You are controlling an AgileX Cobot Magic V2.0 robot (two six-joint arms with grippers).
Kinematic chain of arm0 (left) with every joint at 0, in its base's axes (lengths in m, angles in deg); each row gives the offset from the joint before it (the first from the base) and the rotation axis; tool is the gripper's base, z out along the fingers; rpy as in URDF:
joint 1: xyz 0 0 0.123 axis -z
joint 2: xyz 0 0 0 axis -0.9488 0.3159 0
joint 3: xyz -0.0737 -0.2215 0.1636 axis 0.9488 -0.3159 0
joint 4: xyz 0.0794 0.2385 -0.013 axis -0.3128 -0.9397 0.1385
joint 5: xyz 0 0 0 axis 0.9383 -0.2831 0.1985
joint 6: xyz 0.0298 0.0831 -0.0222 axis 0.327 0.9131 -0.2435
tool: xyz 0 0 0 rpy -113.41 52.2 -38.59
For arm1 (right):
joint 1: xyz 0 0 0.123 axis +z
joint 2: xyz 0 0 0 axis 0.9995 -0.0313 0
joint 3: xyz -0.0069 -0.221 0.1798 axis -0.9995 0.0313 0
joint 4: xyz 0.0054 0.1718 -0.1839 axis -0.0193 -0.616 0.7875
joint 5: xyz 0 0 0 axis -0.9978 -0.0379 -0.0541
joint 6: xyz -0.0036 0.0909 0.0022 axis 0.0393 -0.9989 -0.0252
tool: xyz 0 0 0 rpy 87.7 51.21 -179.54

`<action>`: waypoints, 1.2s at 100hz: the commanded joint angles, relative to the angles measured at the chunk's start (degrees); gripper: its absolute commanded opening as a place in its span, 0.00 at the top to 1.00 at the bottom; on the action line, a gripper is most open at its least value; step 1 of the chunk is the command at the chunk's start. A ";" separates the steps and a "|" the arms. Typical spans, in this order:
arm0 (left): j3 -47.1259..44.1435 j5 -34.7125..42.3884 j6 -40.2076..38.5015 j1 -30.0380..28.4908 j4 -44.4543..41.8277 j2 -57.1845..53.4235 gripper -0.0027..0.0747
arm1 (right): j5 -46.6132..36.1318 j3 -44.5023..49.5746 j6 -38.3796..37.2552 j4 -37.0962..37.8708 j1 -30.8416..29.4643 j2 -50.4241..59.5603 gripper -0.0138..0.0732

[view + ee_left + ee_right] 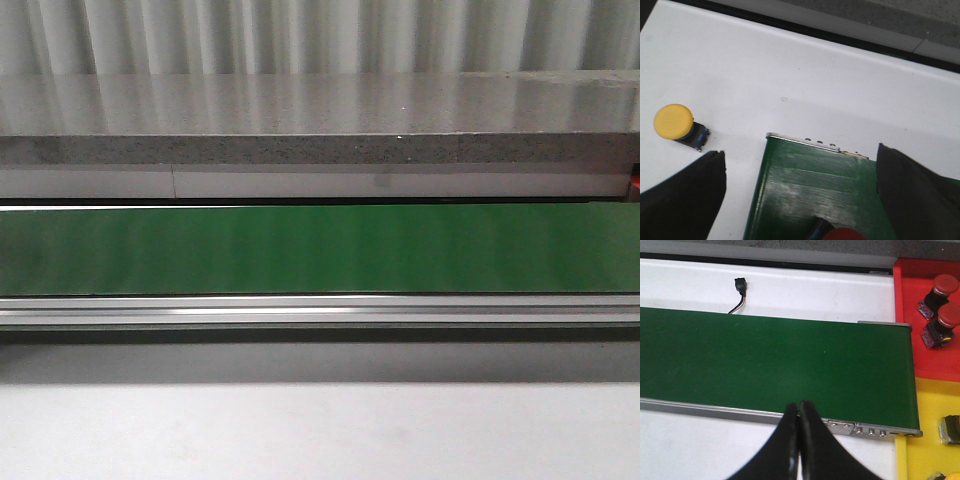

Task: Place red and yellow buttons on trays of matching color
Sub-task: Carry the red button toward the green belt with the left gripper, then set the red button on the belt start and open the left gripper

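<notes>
Red buttons [945, 285]: three; yellow buttons [673, 121]: at least two.

red button [842, 234]: cut by frame edge | yellow tray [930, 440]: contents cropped

Green belt [320, 248]; yellow button [673, 121]; red tray [920, 315] with red-capped buttons [945, 285].

The green conveyor belt [320, 248] looks matt and smooth, edged by a brushed metal rail [320, 312], beyond it a speckled stone-like ledge [320, 150] with glossy top.
</notes>
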 commanded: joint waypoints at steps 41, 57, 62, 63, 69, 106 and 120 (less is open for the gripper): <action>2.00 8.33 0.22 -6.01 -2.41 5.18 0.21 | -2.96 -1.37 0.47 -0.50 0.07 0.29 0.92; 2.00 9.41 0.11 -6.01 -4.56 8.67 0.21 | -2.96 -1.37 0.47 -0.50 0.07 0.29 0.92; 2.00 9.45 -0.02 -6.40 -4.69 10.08 0.21 | -2.96 -1.37 0.47 -0.50 0.07 0.29 0.92; 2.00 9.55 -0.02 -6.51 -4.69 10.27 0.21 | -2.96 -1.37 0.47 -0.50 0.07 0.29 0.92; 2.00 9.54 -1.18 -7.35 -4.69 11.89 0.21 | -2.96 -1.37 0.47 -0.50 0.07 0.29 0.92; 3.62 12.50 -1.89 -11.03 -4.53 19.00 0.21 | -2.96 -1.37 0.47 -0.50 0.07 0.29 0.92; 7.25 12.39 -1.89 -11.03 -4.53 22.15 0.21 | -2.96 -1.37 0.47 -0.50 0.07 0.29 0.92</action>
